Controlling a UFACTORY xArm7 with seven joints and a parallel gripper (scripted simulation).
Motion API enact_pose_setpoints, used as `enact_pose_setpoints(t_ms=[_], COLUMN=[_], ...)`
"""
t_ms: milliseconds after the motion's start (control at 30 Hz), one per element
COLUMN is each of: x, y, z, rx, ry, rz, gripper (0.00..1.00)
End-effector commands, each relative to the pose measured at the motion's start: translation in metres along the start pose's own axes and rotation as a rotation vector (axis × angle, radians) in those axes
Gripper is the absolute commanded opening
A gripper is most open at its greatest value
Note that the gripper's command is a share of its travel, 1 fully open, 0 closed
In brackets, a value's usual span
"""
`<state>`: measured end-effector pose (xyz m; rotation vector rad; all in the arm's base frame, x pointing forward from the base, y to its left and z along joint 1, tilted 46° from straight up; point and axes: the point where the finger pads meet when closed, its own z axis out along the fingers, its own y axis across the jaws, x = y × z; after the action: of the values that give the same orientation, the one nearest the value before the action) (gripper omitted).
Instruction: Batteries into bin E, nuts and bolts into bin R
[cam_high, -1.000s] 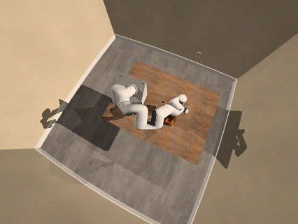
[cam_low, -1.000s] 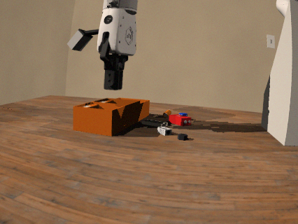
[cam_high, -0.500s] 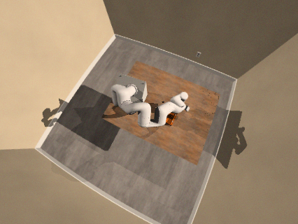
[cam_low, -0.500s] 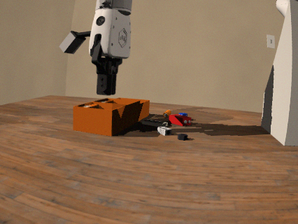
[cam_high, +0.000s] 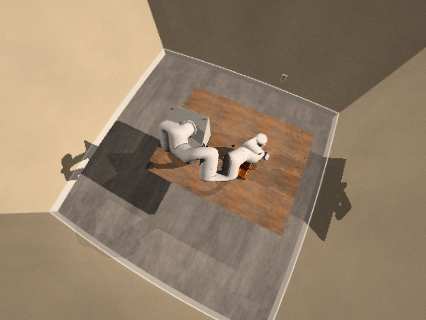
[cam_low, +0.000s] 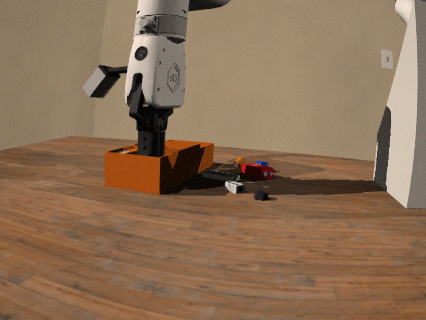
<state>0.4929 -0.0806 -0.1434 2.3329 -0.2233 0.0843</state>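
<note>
Black and nearly closed, your claw (cam_low: 150,147) reaches down into the near compartment of the orange rectangular bin (cam_low: 145,174); whether anything sits between its fingers you cannot tell, since the bin wall hides the tips. To the bin's right on the wooden desk (cam_low: 210,250) lie a small red block (cam_low: 257,171), a blue piece (cam_low: 261,163), an orange piece (cam_low: 239,161), a pale grey part (cam_low: 235,187) and a small black cube (cam_low: 260,195), near one another.
</note>
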Motion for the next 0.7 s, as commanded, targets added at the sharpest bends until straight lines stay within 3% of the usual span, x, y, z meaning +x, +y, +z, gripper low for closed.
enact_pose_setpoints(t_ms=[0,667], x=[0.0015,0.0015], y=[-0.0016,-0.0017], z=[0.0098,0.0159], rx=[0.003,0.003], ry=[0.003,0.003], rz=[0.0,0.0], gripper=[0.07,0.07])
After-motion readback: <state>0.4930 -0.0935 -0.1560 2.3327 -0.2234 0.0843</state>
